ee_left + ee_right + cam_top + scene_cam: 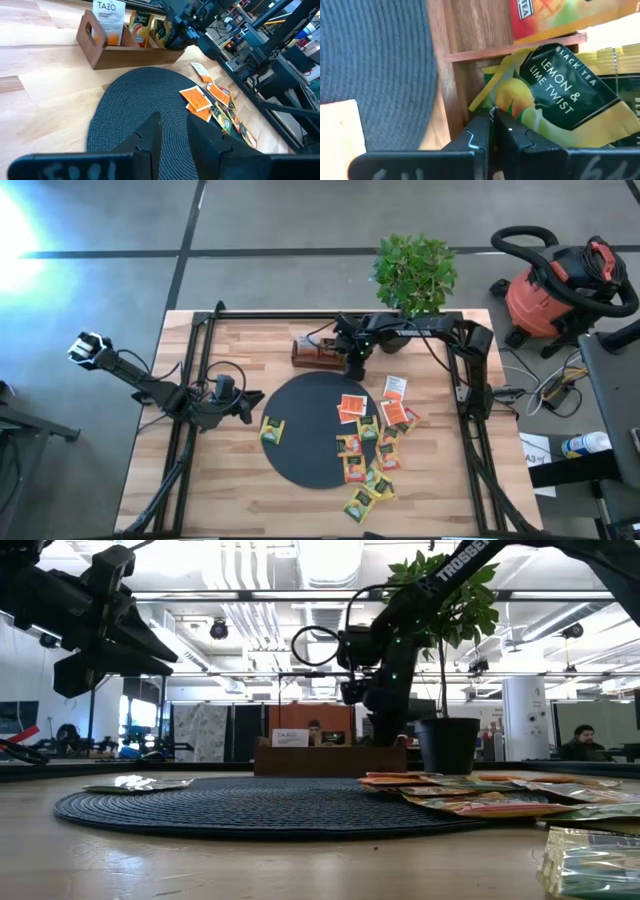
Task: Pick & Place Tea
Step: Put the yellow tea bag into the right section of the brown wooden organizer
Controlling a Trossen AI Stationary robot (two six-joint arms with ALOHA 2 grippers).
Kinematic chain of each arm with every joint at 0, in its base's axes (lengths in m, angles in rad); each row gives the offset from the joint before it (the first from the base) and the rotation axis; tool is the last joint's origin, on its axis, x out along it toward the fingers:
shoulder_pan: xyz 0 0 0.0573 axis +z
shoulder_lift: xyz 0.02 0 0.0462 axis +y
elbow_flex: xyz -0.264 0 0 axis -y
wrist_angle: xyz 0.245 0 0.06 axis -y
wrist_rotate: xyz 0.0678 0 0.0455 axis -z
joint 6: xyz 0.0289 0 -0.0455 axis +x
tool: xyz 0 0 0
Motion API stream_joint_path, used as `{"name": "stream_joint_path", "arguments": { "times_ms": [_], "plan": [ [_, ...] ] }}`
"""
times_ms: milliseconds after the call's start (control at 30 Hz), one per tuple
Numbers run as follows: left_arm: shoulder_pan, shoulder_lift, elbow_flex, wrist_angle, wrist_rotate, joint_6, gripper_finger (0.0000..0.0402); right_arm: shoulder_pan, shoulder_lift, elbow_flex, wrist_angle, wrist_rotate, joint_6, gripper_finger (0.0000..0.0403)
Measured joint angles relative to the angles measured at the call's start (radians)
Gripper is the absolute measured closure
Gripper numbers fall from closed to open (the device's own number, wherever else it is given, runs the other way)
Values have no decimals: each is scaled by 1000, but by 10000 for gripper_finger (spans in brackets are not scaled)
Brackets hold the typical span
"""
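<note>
Right wrist view: right gripper (493, 131) pinches green-yellow sachet (555, 95) inside wooden box (470, 55).

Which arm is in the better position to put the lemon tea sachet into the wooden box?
The right. Its gripper is at the wooden box, fingers shut on the lemon and lime sachet over a compartment. The left gripper waits at the black mat's left edge, holding nothing.

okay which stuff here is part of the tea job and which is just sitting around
Part of the job: tea sachets; wooden box; lemon sachet pinched by the right gripper.

Just there: black mat; potted plant; vacuum; left gripper, waiting.
</note>
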Motion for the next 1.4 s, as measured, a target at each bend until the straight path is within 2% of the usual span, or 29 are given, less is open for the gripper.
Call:
{"name": "stream_joint_path", "arguments": {
  "times_ms": [233, 367, 700, 767, 900, 1067, 1133, 1200, 1400],
  "plan": [
    [0, 0, 0, -2, 0, -2, 312, 3, -38, 0, 82, 5, 11, 374],
    [0, 0, 0, -2, 0, -3, 312, 3, -92, 3, 108, 93, 15, 374],
    [0, 0, 0, -5, 0, 3, 312, -2, -131, 2, 91, 138, 53, 374],
    [0, 0, 0, -5, 0, 3, 312, 1, -134, 2, 77, 118, 42, 374],
    [0, 0, 0, -13, 0, 4, 312, 10, -135, 2, 14, -6, 25, 374],
    [0, 0, 0, -46, 5, 1, 312, 44, -135, 1, -22, -46, 27, 374],
    [0, 0, 0, -61, 35, -3, 312, 62, -135, 1, -21, -110, 41, 374],
    [0, 0, 0, -85, 108, -17, 312, 84, -135, 1, -17, -160, 73, 373],
    [-1, 16, 0, -134, 380, -86, 312, 154, -135, 2, 41, -187, 188, 338]
  ]
}}
